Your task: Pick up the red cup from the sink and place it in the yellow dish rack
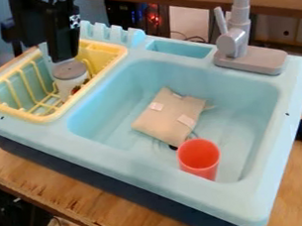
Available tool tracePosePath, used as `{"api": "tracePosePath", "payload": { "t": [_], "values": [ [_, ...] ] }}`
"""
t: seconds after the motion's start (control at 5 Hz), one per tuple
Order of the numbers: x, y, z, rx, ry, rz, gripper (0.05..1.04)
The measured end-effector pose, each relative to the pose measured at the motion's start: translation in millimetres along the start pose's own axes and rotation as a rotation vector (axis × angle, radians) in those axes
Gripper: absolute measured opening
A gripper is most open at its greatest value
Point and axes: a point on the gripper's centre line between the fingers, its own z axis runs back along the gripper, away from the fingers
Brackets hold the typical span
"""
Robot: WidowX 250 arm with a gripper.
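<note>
- Far L, cam view: yellow rack [116, 47] sits on the L side of the blue sink unit [145, 167]; prob. there so its slatted sides can pen small stuff in.
- Inside it, my item: white container [67, 87] w/ grey lid [70, 70], roughly upright, in the rack's R half. Dark-red patch low on its side. I'd guess the rack floor carries the wt. and the slats would limit any tipping.
- Right over it: my gripper [65, 59], hanging down from upper L, its low end at the lid's far edge. Can't tell from here if it's open or closed, or if it's got any hold on the container; contact unclear too. Coming in from above makes sense, imo: clears the rack walls.
- Mid: tan beanbag [169, 116] w/ pale tags, lying in the basin, corners skewed to the walls. Looks soft, so prob. just slumped there.
- Front of that: red cup [199, 168], mouth up, close to the basin's front wall. Wide mouth up = easy rim access, I reckon. Cup vs. beanbag contact: can't tell.
- Far R, back: grey faucet [245, 62] on the rear ledge, presumably kept out of the basin's way.
</note>
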Motion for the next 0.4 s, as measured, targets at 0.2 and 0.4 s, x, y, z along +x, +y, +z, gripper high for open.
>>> {"api": "tracePosePath", "payload": {
  "t": [0.2,0.4],
  "values": [
    [0.6,-1.6,-6.8,-0.013,0.021,-0.004,1.001],
    [6.0,-27.8,-9.5,-0.013,-0.016,-0.069,1.001]
  ]
}}
